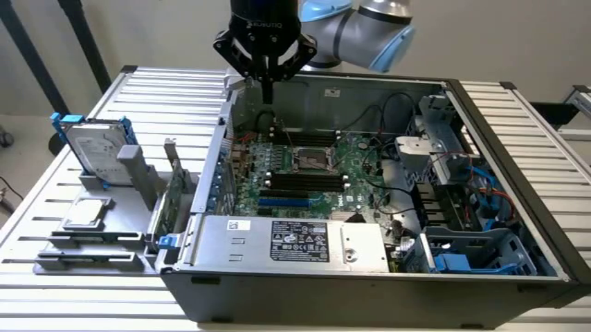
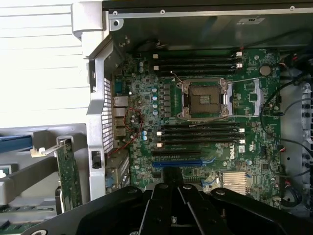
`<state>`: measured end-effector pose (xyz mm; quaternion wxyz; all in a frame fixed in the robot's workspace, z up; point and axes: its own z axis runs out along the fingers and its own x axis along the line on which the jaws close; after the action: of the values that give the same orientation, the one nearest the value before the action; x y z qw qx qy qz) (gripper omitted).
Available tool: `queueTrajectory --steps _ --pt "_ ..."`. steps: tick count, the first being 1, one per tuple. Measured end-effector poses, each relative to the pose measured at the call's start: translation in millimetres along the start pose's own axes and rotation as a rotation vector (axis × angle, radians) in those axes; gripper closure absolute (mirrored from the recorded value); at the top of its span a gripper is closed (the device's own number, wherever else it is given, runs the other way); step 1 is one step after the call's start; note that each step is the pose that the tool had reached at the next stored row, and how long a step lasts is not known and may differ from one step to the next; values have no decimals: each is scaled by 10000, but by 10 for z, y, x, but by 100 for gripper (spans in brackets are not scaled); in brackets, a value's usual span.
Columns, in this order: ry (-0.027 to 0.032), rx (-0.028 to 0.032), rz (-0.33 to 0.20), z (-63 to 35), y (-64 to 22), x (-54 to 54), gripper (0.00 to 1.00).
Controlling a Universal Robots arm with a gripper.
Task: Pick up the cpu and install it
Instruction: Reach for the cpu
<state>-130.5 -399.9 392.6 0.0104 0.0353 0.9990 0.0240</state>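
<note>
The gripper (image 1: pixel 267 93) is clenched and empty. The cpu (image 1: pixel 84 211), a flat silver-grey square, lies well apart at its eight o'clock.

The black two-fingered gripper (image 1: pixel 267 97) hung pointing straight down, its slim dark fingers (image 1: pixel 267 86) pressed flat together into one narrow blade. Above it the black wrist block (image 1: pixel 265 14) joined the silver-grey arm with pale blue joint caps (image 1: pixel 374 28), which bent away toward the exterior view's right.
</note>
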Motion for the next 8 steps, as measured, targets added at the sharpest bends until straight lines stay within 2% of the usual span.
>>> queueTrajectory --steps 8 --pt "-2 -1 0 -10 -73 361 89"
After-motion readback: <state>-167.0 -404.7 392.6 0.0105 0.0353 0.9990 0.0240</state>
